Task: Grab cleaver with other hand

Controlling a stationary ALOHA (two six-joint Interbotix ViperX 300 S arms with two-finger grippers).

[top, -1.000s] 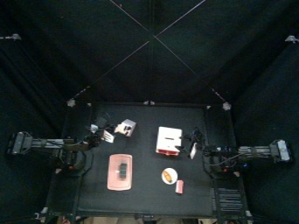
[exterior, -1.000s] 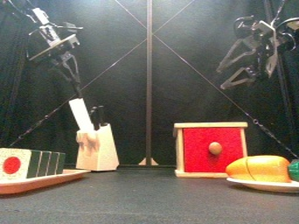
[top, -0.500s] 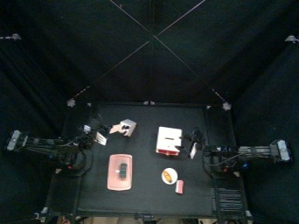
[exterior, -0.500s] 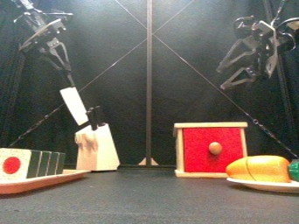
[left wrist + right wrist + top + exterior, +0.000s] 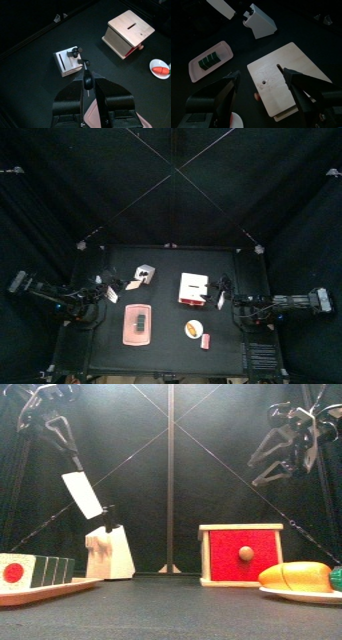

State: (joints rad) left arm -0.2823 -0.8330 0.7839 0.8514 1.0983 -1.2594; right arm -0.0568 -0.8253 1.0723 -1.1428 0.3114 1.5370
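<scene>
The left gripper [image 5: 54, 429], high in the upper left of the front view, has its two black jaws clamped on the dark handle of the small flat toy cleaver with a pale whitish oblong blade [image 5: 83, 494]. The blade hangs tilted in the air, clear above the pale wooden knife block with a black-handled knife standing in it [image 5: 112, 552], which sits on the black table [image 5: 174, 609] at the lower left of centre. In the left wrist view the handle shows as a thin dark rod running up between the jaws, with the knife block [image 5: 68, 61] on the table beyond it.

The right gripper [image 5: 278, 446] hangs in the upper right of the front view with its jaws spread wide apart and nothing between them. The right wrist view looks down between those jaws at the pale flat lid of the wooden box [image 5: 288, 80].

From the front, the box with a red face and a round wooden knob [image 5: 242, 555] stands right of centre. A white plate carrying a yellow-orange toy food piece [image 5: 297, 576] lies at the lower right edge. A pink tray holding a row of dark green slices [image 5: 40, 579] with a red spot on its white end face fills the lower left corner. From overhead, the pink tray [image 5: 136, 324] lies in front of the knife block.
</scene>
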